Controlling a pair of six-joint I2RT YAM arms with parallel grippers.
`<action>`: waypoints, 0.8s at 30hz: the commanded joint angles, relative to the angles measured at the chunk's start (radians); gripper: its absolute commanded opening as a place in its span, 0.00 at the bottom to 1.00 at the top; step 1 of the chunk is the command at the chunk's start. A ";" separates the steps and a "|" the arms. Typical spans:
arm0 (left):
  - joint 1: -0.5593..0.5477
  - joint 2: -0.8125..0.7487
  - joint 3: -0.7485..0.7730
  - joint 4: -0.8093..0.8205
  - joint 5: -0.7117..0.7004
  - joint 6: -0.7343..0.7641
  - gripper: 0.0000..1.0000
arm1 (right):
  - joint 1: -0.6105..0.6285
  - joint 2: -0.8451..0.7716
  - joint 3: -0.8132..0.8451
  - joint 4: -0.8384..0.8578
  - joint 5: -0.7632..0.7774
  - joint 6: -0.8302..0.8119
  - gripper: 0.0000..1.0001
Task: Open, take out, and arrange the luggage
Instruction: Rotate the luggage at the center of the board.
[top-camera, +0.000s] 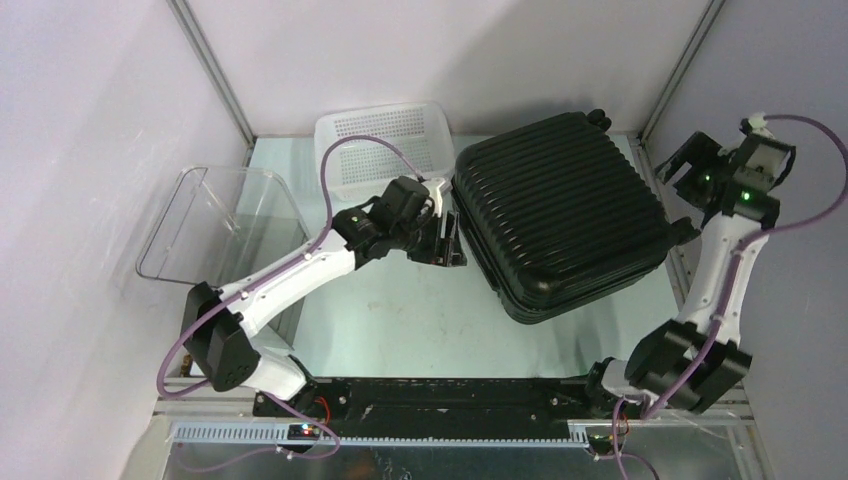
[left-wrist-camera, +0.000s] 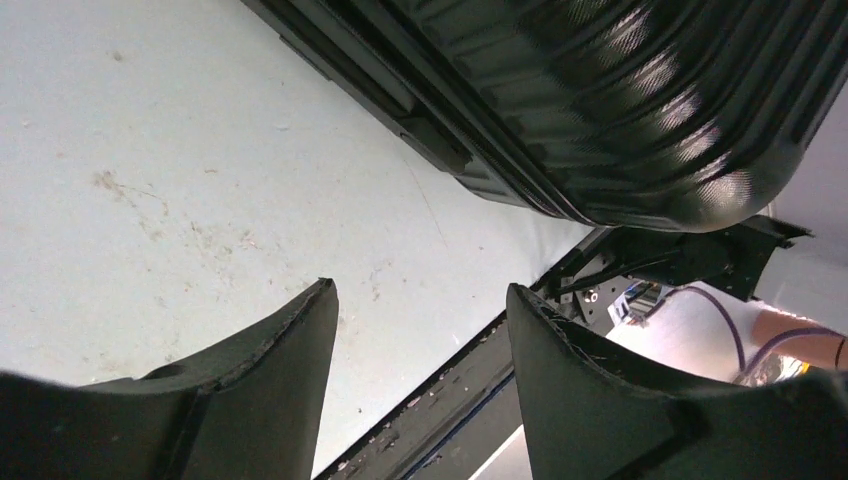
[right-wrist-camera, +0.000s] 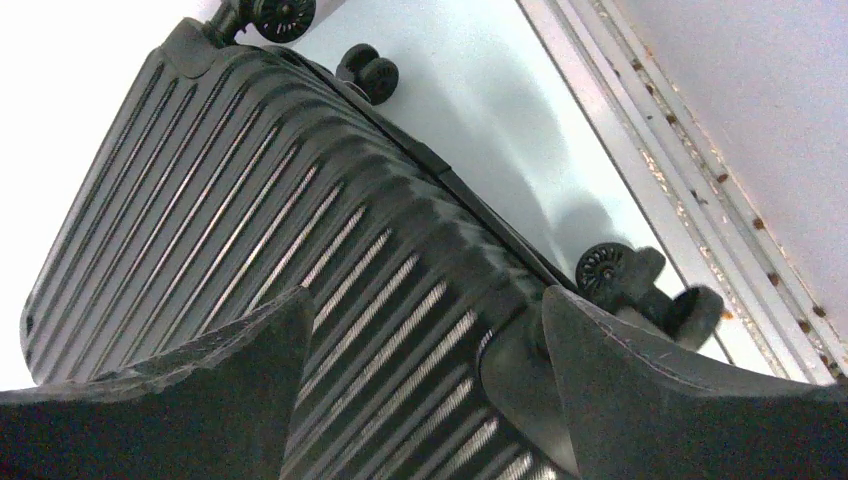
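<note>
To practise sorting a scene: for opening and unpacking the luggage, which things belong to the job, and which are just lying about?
Job: luggage, closed; left fingers, open; right fingers, open.
Lying about: white basket; clear bin.

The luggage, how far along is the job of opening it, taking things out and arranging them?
Nothing looks done yet: the luggage lies flat and closed on the table. In hand: the left gripper is at its left edge, jaws open, gripping nothing; the right gripper hangs to its right, jaws open and empty. Left: opening it, taking out the contents and arranging them.
</note>
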 joint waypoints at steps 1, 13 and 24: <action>-0.015 -0.024 0.002 0.086 -0.017 -0.034 0.67 | 0.045 0.124 0.139 -0.086 -0.016 -0.106 0.86; 0.020 -0.084 -0.058 0.056 -0.082 -0.063 0.70 | 0.093 0.180 0.037 -0.246 0.016 -0.158 0.85; 0.019 0.195 0.153 0.263 -0.010 -0.123 0.65 | -0.005 -0.082 -0.211 -0.286 -0.016 -0.074 0.79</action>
